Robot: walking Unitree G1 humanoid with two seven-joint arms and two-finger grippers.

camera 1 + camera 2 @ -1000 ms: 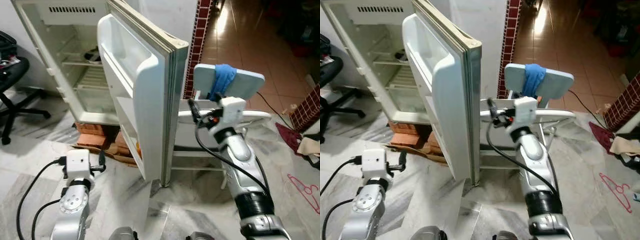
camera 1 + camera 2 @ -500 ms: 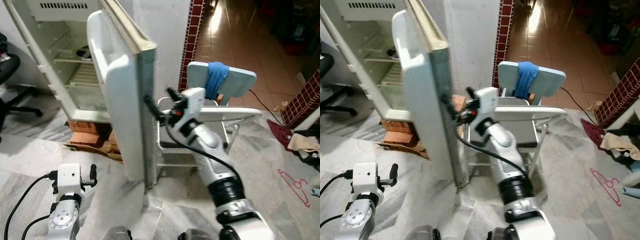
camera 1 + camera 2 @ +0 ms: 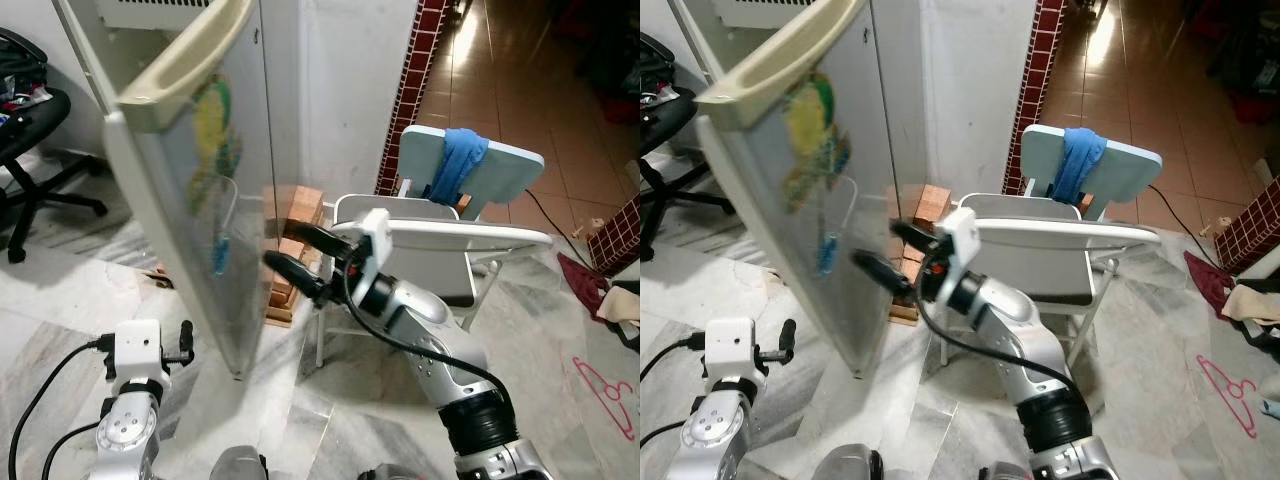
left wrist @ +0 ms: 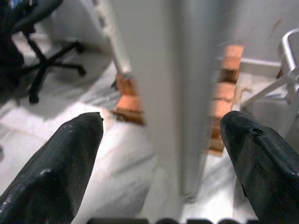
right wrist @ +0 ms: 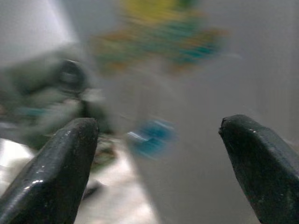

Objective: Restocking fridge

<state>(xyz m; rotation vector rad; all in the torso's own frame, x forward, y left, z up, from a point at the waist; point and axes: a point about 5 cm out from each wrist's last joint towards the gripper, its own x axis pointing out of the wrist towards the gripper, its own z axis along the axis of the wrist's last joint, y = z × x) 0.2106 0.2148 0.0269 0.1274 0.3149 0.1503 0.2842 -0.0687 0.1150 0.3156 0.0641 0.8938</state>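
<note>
Right gripper at fridge door's outer face, door part-way swung.

Right gripper (image 3: 297, 255) has its 2 fingers spread apart, empty, tips at or just off the fridge door (image 3: 190, 210) below the sticker (image 3: 212, 120); contact unclear. Door looks rigid, heavy on its hinge, smooth and slippery: push flat, or hook the free edge. Left gripper (image 3: 185, 341) sits low beside the door's bottom corner, fingers apart, empty. Chair (image 3: 440, 235) just behind the right gripper.

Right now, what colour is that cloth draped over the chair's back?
Blue. The cloth hangs over the pale chair back, clearest in the right eye view.
</note>
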